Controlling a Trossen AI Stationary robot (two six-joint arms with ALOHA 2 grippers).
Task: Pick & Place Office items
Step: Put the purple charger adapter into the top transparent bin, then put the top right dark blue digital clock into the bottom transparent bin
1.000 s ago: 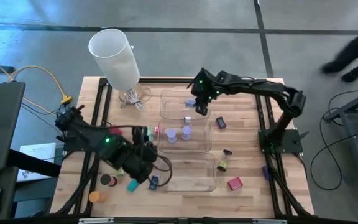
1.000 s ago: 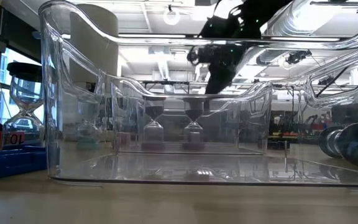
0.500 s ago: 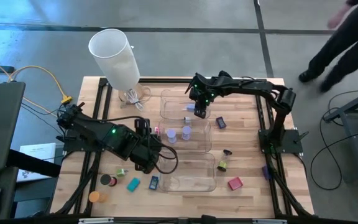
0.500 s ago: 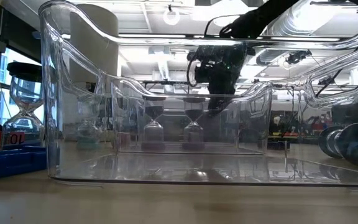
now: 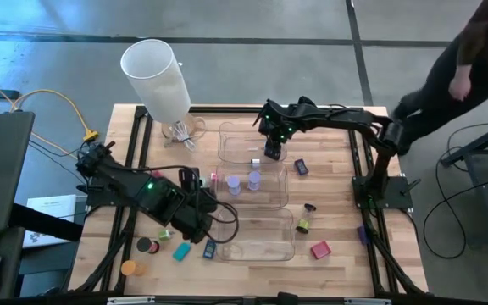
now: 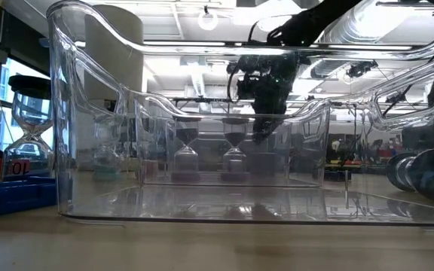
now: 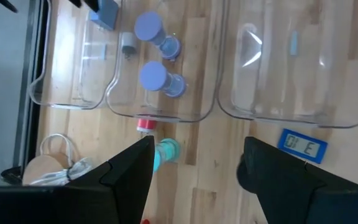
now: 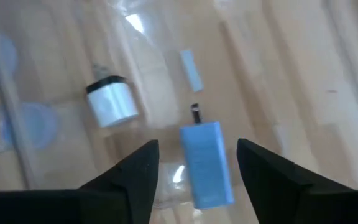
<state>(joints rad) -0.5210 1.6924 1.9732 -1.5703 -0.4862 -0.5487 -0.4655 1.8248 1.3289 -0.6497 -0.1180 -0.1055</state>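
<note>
Over the far clear tray: the right end effector, fingers wide apart, gripping nothing. Right between those fingers but free of both, a small blue block, down in that tray. Close by the block, a little white piece with a dark cap. In the middle clear tray, two lilac short cylinders, side by side, standing up. Nothing to see in the near clear tray. High over the wood table, just beside the middle tray: the left end effector, fingers also apart, with only bare wood between them, holding nothing. Near one of its fingers, a teal short cylinder with a small red piece next to it, both just outside the middle tray's wall. Near the other finger, a flat blue rectangle, lying on the table just outside the near tray. More office items spread out on the table: a flat teal rectangle, a black short cylinder and an orange short cylinder on the left arm's side; a red block, a dark block and a green-and-black piece on the right arm's side. At the table's far left corner, a big white lamp shade. On the floor past the far right corner, a person in dark clothes.
</note>
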